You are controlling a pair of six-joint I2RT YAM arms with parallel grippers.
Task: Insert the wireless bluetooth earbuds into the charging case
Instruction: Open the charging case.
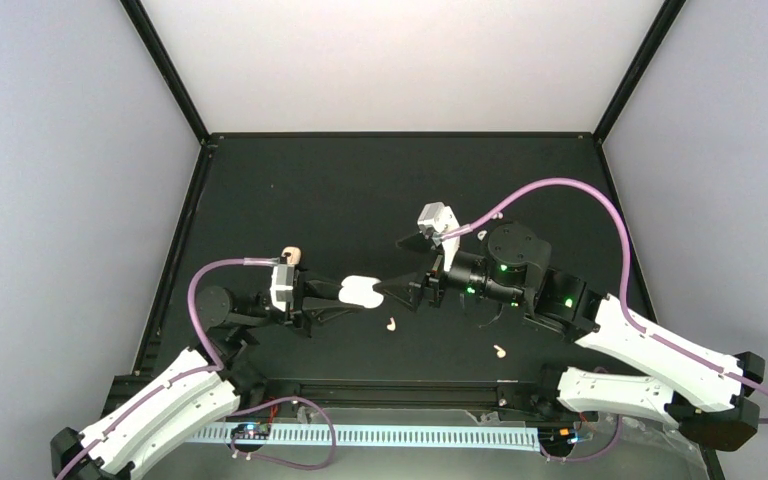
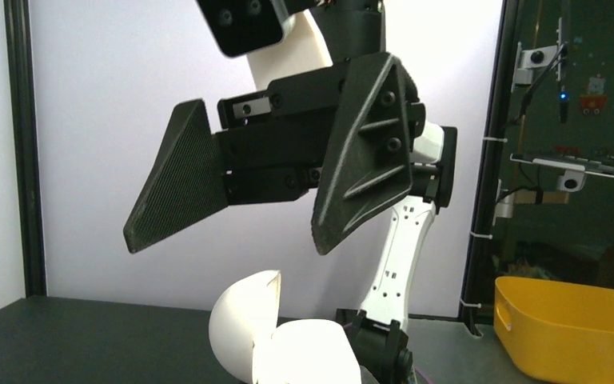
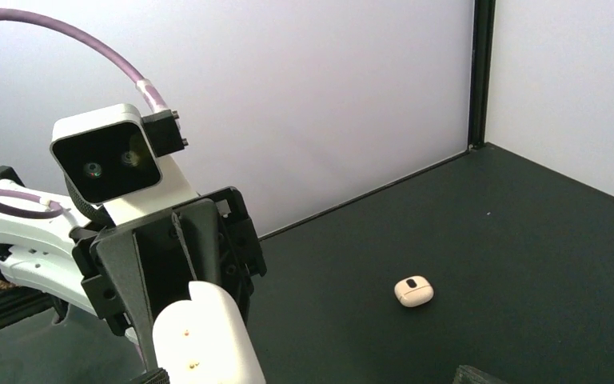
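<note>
Loose on the table (image 1: 290,190), low in the overhead view: the nearer earbud (image 1: 500,351) and, up-left of it, the second earbud (image 1: 390,324). Just beyond, at centre, clamped in the closed left gripper (image 1: 338,295): the charging case (image 1: 362,291), lid open. Facing it, spread wide and empty: the right gripper (image 2: 225,240). Likely trouble: bumping the lid shut, or flicking a tiny bud away with those broad fingers.

Glossy smooth white plastic charging case (image 1: 362,290); matt black table (image 1: 340,190).
</note>
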